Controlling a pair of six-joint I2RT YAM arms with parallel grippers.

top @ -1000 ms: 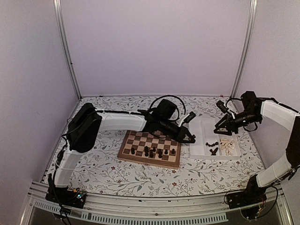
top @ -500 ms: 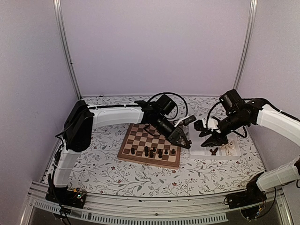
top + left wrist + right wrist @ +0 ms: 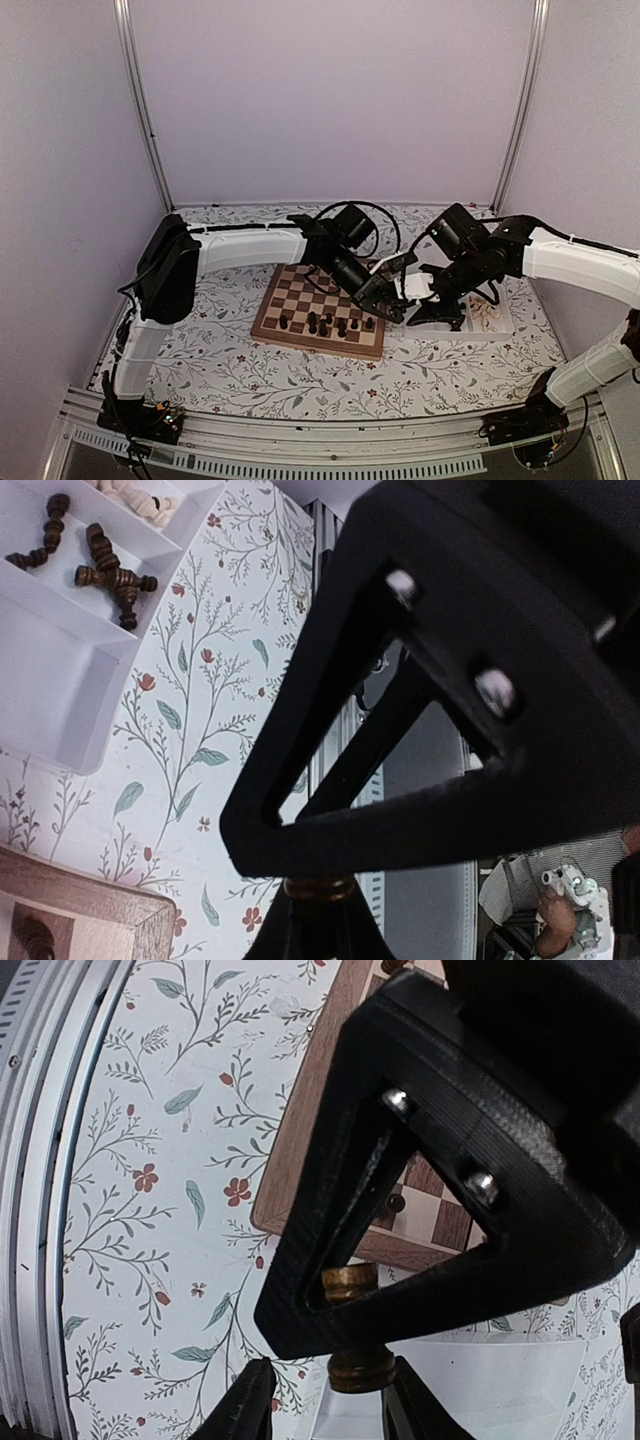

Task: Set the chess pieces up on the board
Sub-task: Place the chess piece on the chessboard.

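two arms in view. board lies mid-desk, about seven dark pieces along its near rows. tray sits just right of it: about four dark spares in one compartment, a cream heap next door, count unreadable. left pincer closed tight on one chess piece over the strip between board edge and tray. right pincer close beside it, part open with the same piece between the fingers; cannot tell if gripped.
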